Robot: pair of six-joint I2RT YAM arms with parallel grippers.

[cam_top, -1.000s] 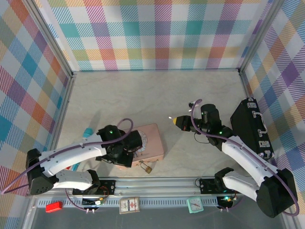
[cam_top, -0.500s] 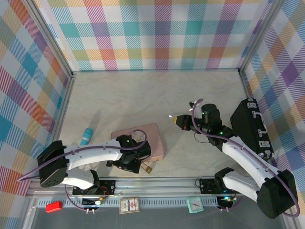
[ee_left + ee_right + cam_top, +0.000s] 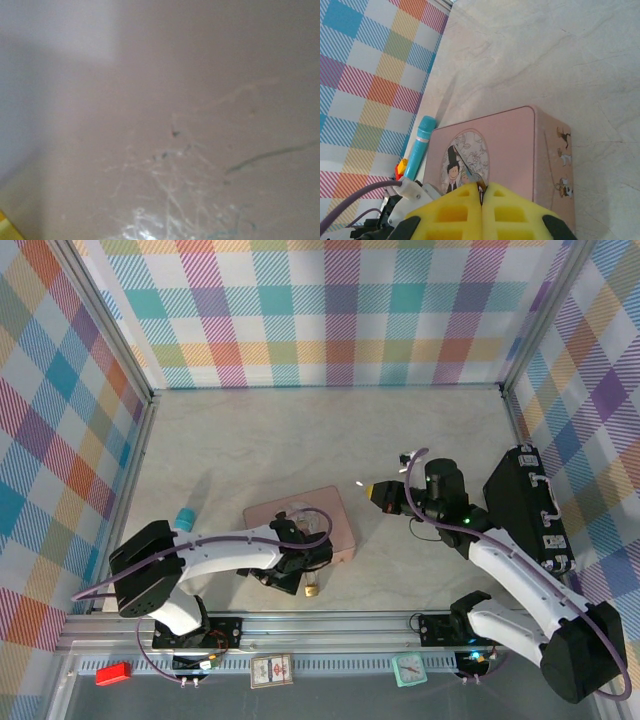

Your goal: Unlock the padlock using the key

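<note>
The brass padlock lies on the table just in front of the pink tin, close to the near rail. My left gripper hovers right at the padlock, its dark body covering the jaws from above. Its wrist view is a blurred close-up of a pale scratched surface. My right gripper hangs over the table to the right of the tin. Its yellow fingers are shut on the thin silver key, and the blade points out toward the tin.
A black case stands against the right wall. A teal marker lies left of the tin, and shows as a teal marker in the right wrist view too. The metal rail runs along the near edge. Plaid walls enclose the table.
My left arm has dropped and moved slightly right, coming off the tin and down beside the padlock. The tin shifted slightly. My right gripper stayed put with the key.
</note>
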